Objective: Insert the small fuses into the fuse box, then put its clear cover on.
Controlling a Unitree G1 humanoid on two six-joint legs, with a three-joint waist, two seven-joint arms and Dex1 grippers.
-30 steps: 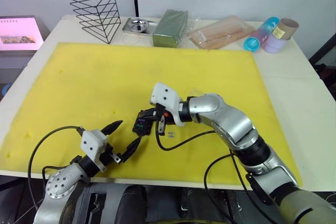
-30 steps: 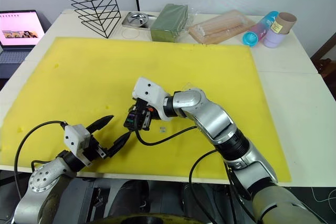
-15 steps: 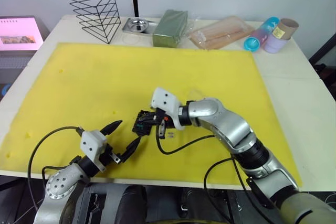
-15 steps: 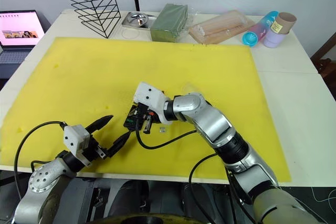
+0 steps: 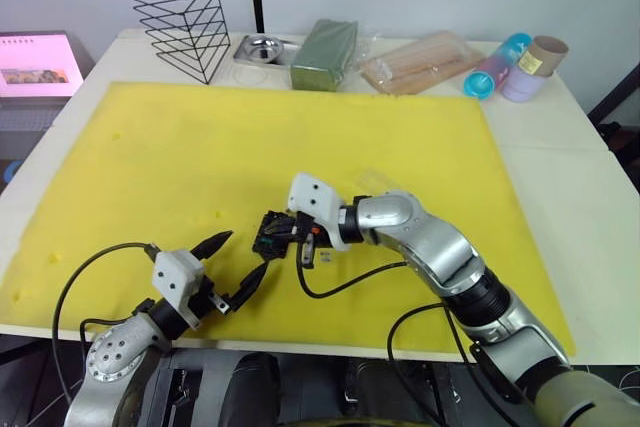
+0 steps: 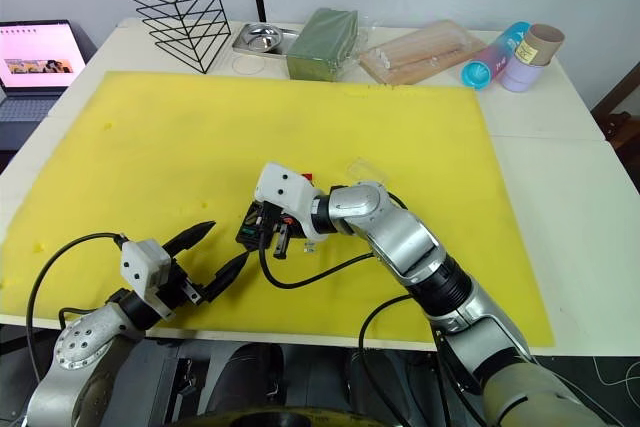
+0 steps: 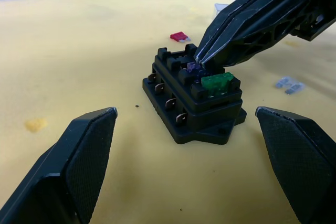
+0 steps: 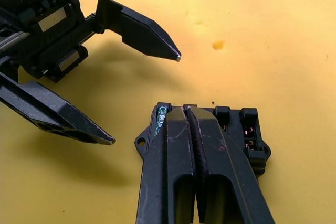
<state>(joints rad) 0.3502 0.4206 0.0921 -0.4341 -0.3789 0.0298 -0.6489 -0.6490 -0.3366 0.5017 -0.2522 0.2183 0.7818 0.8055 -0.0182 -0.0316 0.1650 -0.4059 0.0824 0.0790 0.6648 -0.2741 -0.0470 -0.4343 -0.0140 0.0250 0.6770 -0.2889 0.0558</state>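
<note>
On the near left of the yellow mat (image 5: 150, 157), the left tool (image 5: 238, 265) hovers with its two fingers spread wide and nothing between them, pointed at the fuse box (image 7: 193, 97), which sits near the middle of the mat's front half. A green fuse (image 7: 217, 82) is already seated in the box. Beside it, the right tool (image 7: 202, 59) has its tips pinched together on the purple fuse (image 7: 194, 68), right at a slot — whether it is fully home I cannot tell. Just beyond the box lies the red fuse (image 7: 179, 36), loose on the mat, and to the right of the box the pale grey fuse (image 7: 289, 83) also waits. Further right, behind the right arm, the clear cover (image 6: 362, 168) rests on the mat, off the box.

So, as I judge it, one fuse is in, a second is being placed, two remain, and the cover comes last.

Against the earlier frames, the right tool has edged down and slightly nearer — its white wrist block now sits lower over the box. The left tool has kept its place, and the box has not visibly shifted.
</note>
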